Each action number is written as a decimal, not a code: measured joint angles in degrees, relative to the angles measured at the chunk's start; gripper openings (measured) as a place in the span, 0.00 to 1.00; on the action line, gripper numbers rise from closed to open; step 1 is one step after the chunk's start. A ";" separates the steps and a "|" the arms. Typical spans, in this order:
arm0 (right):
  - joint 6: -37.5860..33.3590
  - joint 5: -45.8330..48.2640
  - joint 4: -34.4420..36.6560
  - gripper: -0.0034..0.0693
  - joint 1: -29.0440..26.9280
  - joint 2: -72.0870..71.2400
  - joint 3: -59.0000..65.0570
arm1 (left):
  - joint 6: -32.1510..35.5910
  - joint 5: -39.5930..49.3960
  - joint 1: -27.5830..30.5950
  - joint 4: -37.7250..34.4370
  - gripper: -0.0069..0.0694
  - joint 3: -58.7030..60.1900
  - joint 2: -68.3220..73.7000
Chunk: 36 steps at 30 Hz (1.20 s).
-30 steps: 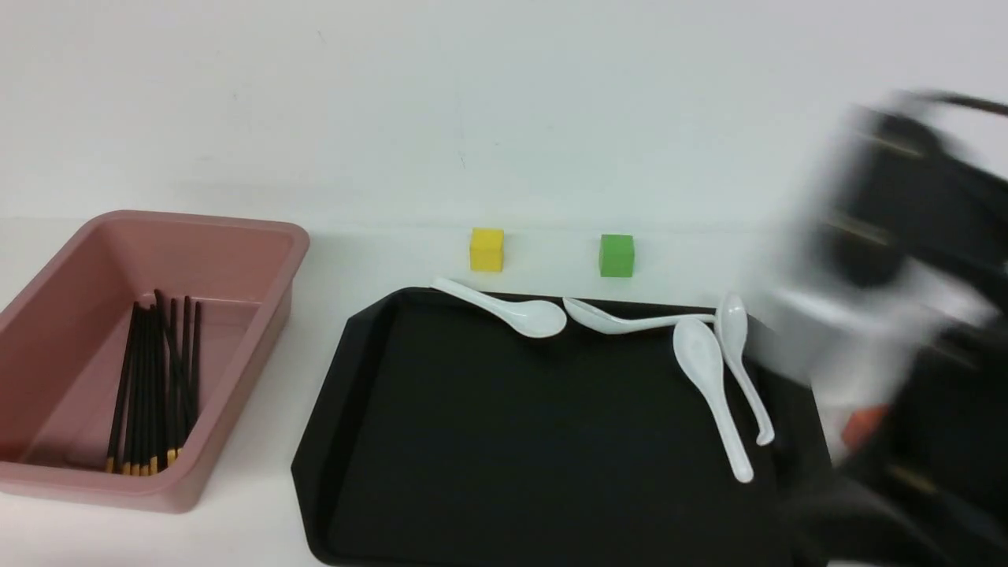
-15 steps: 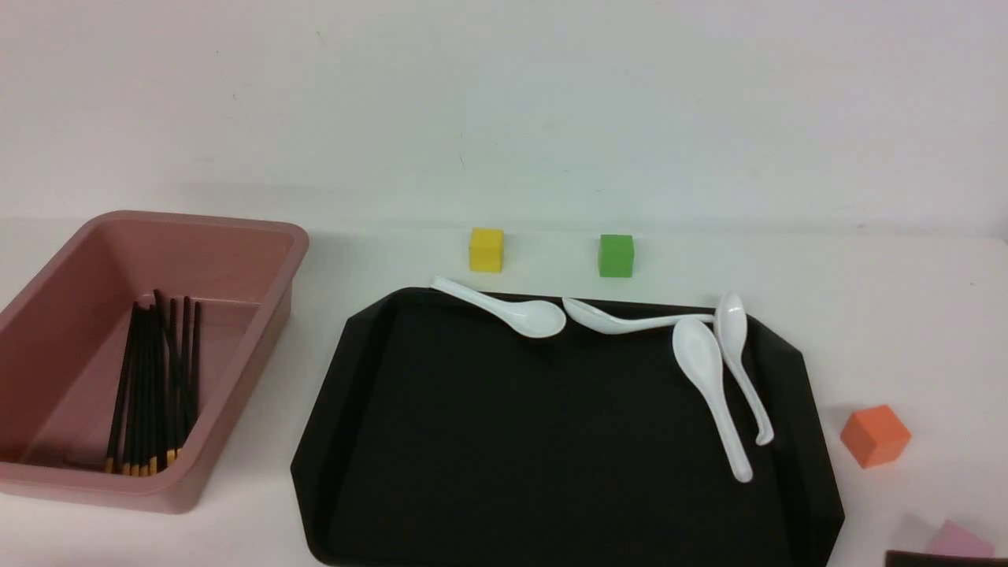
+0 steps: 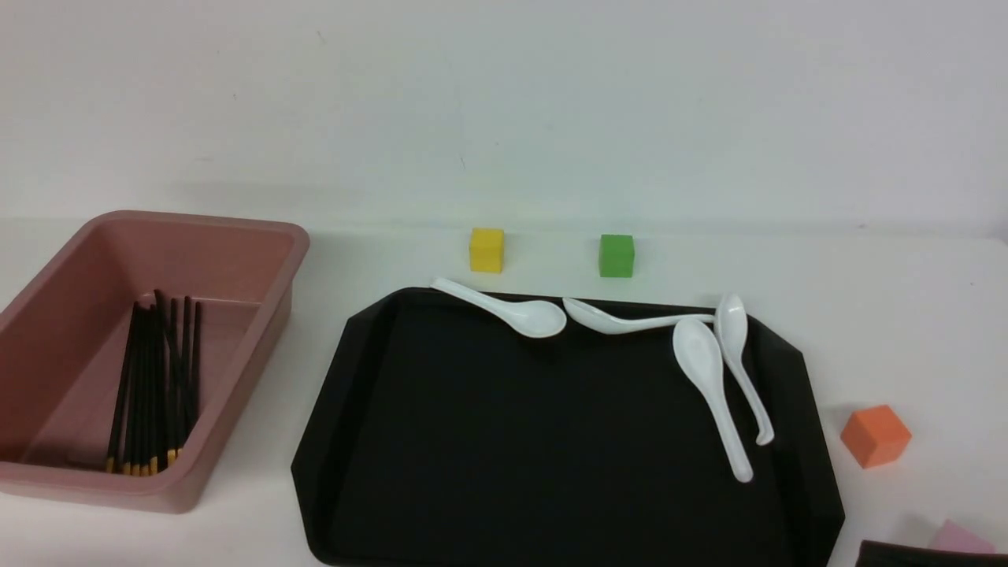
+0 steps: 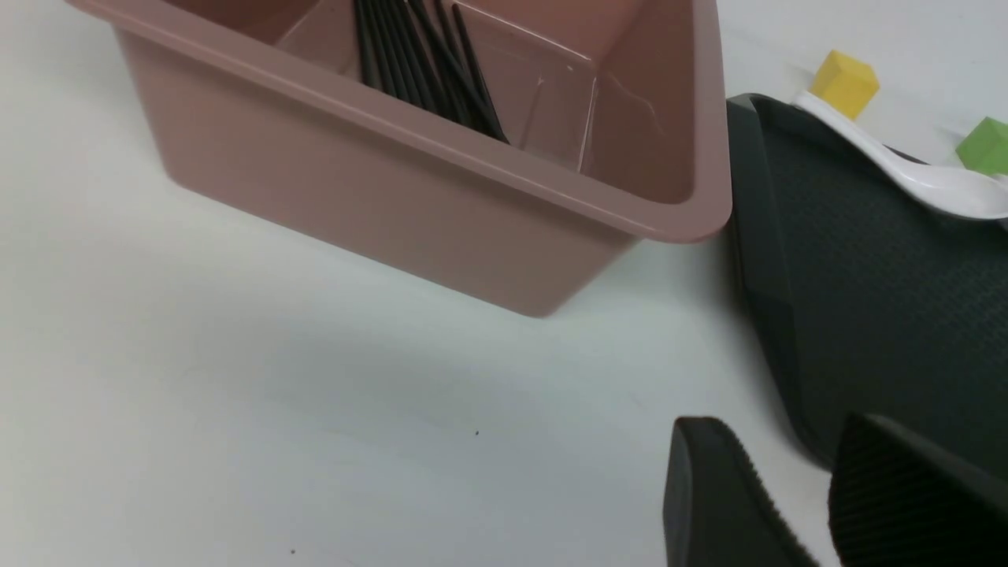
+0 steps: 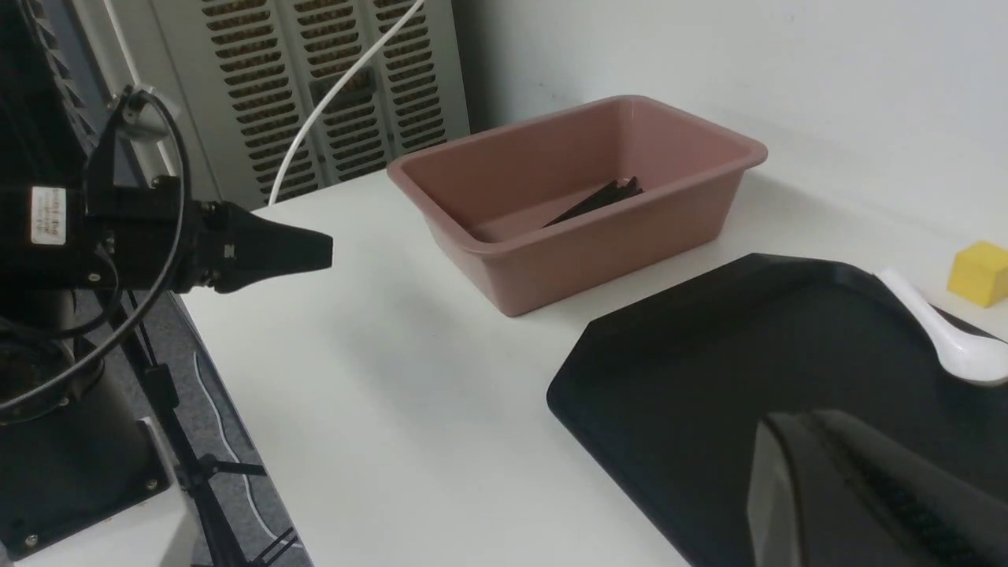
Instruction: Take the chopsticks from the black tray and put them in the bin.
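Note:
The chopsticks (image 3: pixel 153 386) lie bundled inside the pink bin (image 3: pixel 260 236) at the left, gold tips toward me; they also show in the left wrist view (image 4: pixel 425 71) and the right wrist view (image 5: pixel 598 201). The black tray (image 3: pixel 512 441) in the middle carries only white spoons. My left gripper (image 4: pixel 787 465) hovers over the bare table near the bin's front corner and the tray's left edge, open and holding nothing; it also shows from the side (image 5: pixel 315 250). My right gripper (image 5: pixel 791 429) hangs off the tray's near right corner, fingers pressed together, nothing held.
Several white soup spoons (image 3: pixel 709 378) lie along the tray's far and right sides. A yellow cube (image 3: pixel 487 250) and a green cube (image 3: pixel 616 255) stand behind the tray. An orange cube (image 3: pixel 874 435) and a pink block (image 3: pixel 957 539) sit at the right.
A second ago my right arm filled the right side of the front view as a blur. It has drawn back out of view, uncovering the orange cube; only a dark sliver remains at the bottom right.

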 joint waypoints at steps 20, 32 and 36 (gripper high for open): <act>0.00 -0.34 0.00 0.11 0.00 -0.20 0.41 | 0.00 0.00 0.00 0.00 0.40 0.00 0.00; -2.36 -0.66 -0.06 0.13 -16.79 -11.70 12.86 | 0.00 0.00 0.00 0.00 0.40 0.00 0.00; -2.41 -0.55 -1.26 0.14 -26.47 -17.32 19.12 | 0.00 0.00 0.00 0.00 0.40 0.00 0.00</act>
